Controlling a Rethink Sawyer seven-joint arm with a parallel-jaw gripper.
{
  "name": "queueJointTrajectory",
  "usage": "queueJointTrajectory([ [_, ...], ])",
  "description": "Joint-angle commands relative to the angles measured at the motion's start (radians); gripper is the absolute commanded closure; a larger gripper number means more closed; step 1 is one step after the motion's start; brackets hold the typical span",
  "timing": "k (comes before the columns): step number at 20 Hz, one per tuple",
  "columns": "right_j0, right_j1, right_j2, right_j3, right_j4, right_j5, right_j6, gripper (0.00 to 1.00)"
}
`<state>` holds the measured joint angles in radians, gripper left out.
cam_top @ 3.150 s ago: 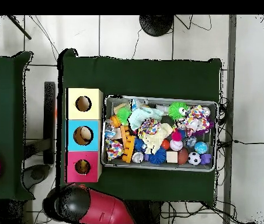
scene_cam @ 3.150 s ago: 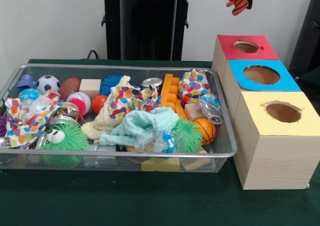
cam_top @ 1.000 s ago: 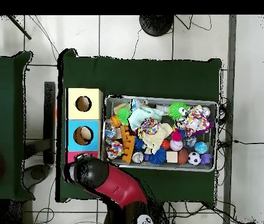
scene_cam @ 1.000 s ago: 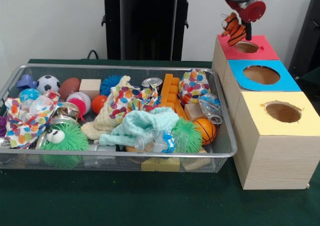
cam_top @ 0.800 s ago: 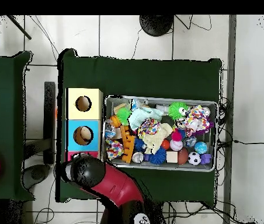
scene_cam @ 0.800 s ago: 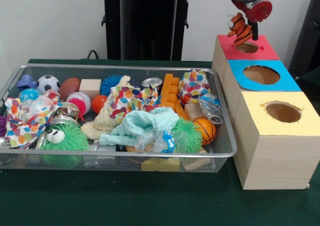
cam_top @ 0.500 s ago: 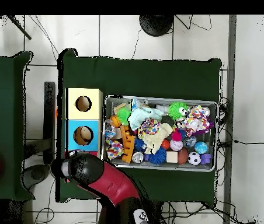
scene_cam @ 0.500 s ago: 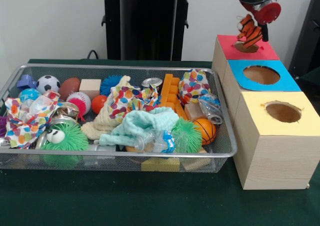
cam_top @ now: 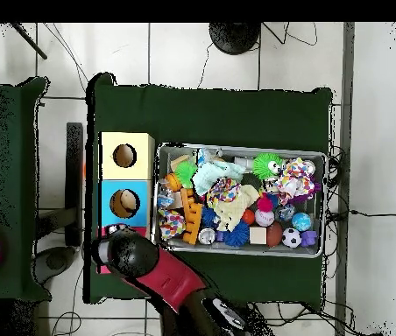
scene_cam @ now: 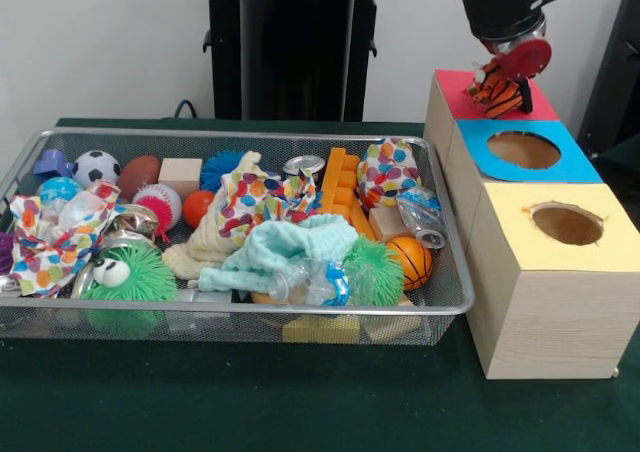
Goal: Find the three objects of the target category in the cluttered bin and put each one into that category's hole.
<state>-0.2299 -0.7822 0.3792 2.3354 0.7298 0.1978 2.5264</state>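
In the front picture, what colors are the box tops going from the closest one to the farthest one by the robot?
Yellow-topped box → blue-topped box → red-topped box, where the end effector holds the striped tiger toy over the hole.

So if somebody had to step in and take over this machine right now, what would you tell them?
End effector: low over the red-topped box, shut on the striped tiger toy, which sits right at that box's hole.
Boxes: the blue-topped box and the yellow-topped box stand in a row with the red one, beside the wire mesh bin.
Bin: full of balls, cloths, blocks and fuzzy toys.
Done: the tiger is out of the bin and at the red hole.
Left: let it drop in. The pictures do not show how many toys have already gone in, so check before searching the bin again.
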Motion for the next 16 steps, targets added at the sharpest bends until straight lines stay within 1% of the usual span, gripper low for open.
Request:
queueJointTrajectory([
  [1,-0.05,0.139,0.111,0.058,-0.077,-0.135,0.109,1.0],
  [3,-0.051,0.154,0.09,0.046,-0.105,-0.131,0.098,1.0],
  [5,-0.033,0.144,0.058,0.033,-0.117,-0.102,0.094,1.0],
  [7,-0.031,0.135,0.047,0.03,-0.126,-0.077,0.091,1.0],
  [10,-0.011,0.102,0.031,0.029,-0.116,-0.024,0.103,1.0],
  [13,-0.036,0.055,0.105,0.078,-0.067,0.014,0.157,1.0],
  [16,-0.026,-0.016,0.153,0.115,-0.015,0.049,0.217,1.0],
])
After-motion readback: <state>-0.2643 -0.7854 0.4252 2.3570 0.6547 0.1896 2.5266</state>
